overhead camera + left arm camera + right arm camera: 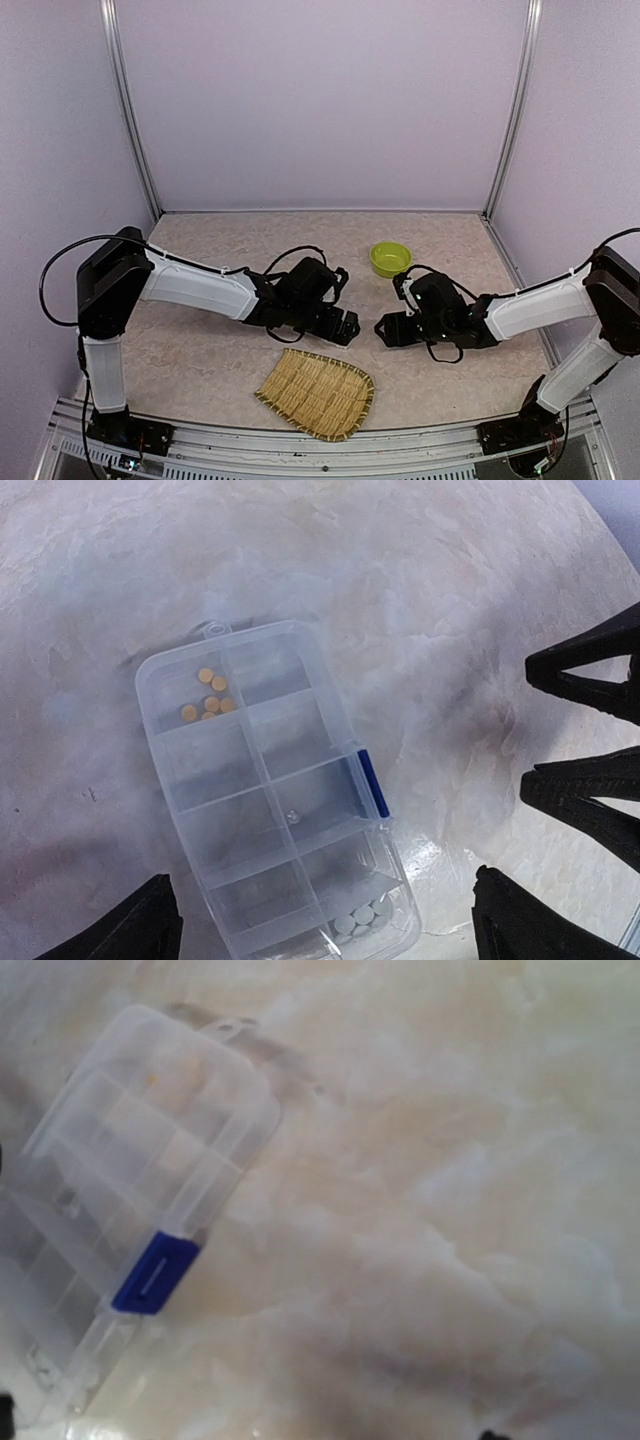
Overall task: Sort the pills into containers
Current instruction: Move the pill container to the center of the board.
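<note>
Pale lilac walls (320, 100) stood behind a beige marbled bench (200, 370), with slim metal posts (130, 110) in the corners.

Both arms reach inward, low — left gripper (346, 328) spread wide, right gripper (384, 330) parted.

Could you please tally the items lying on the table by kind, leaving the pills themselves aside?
Clear organiser box: 1
Lime-green bowl: 1
Woven bamboo tray: 1
Total: 3

One organiser box (262, 780), one bowl (390, 268), one tray (316, 392)
</note>
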